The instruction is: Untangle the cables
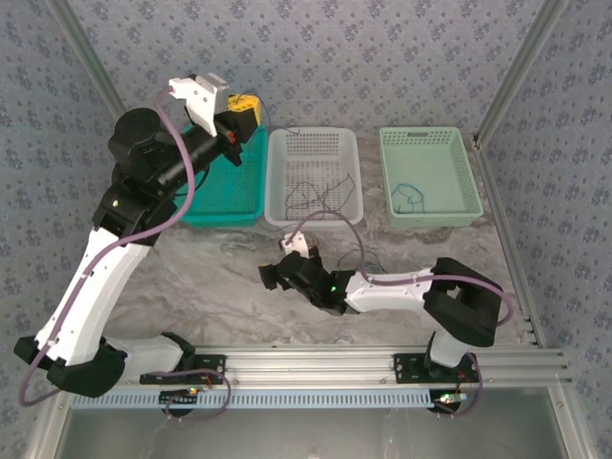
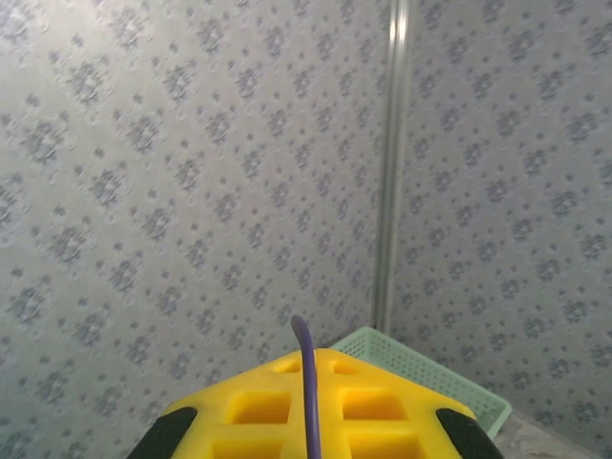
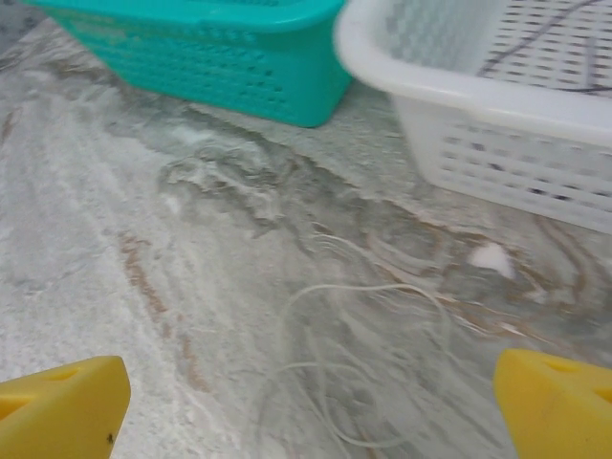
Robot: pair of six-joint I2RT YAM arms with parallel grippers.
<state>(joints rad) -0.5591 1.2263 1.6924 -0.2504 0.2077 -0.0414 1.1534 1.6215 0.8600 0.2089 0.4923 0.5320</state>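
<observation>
Left gripper [image 1: 247, 107] high — right gripper [image 1: 271, 277] low

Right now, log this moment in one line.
left gripper: shut, raised, near teal basket | right gripper: open, low over white cable on table | white basket: dark cables | green basket: blue cable

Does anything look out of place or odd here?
A whitish cable lies in loose loops on the table, outside every basket, just ahead of the open right gripper. The dark cables sit in the white basket and the blue cable in the green basket, so it looks like a stray.
</observation>
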